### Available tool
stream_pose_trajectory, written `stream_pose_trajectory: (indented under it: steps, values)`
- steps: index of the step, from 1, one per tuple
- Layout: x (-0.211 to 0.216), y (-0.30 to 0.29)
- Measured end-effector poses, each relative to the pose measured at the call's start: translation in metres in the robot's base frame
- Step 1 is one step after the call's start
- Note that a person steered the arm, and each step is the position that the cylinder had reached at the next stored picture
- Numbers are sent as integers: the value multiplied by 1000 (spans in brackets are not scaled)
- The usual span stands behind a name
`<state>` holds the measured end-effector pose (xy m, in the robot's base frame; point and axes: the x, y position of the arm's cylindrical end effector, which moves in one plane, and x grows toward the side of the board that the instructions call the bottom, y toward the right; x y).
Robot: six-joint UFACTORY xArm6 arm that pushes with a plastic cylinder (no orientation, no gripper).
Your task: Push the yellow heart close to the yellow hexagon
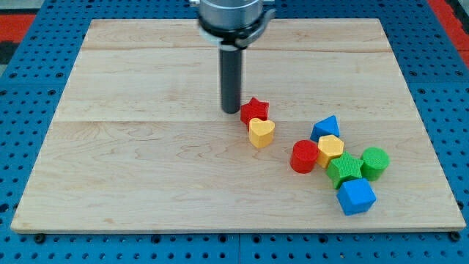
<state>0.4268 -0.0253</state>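
Observation:
The yellow heart (261, 133) lies near the board's middle, touching the red star (254, 110) just above it. The yellow hexagon (330, 149) sits to the right in a cluster, about a block's width and a half from the heart. My tip (231, 110) rests on the board just left of the red star, up and left of the yellow heart, close to the star's left edge.
Around the yellow hexagon: a red cylinder (304, 156) on its left, a blue triangular block (325, 127) above, a green star (344, 170) below, a green cylinder (374, 163) to the right, a blue cube (356, 196) lowest. The wooden board (146, 147) lies on a blue pegboard.

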Motion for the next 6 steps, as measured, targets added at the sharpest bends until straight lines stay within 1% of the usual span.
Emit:
stream_pose_trajectory:
  steps: [1, 2, 4, 6]
  values:
    - [19, -17]
    - [34, -10]
    - [39, 102]
    - [38, -10]
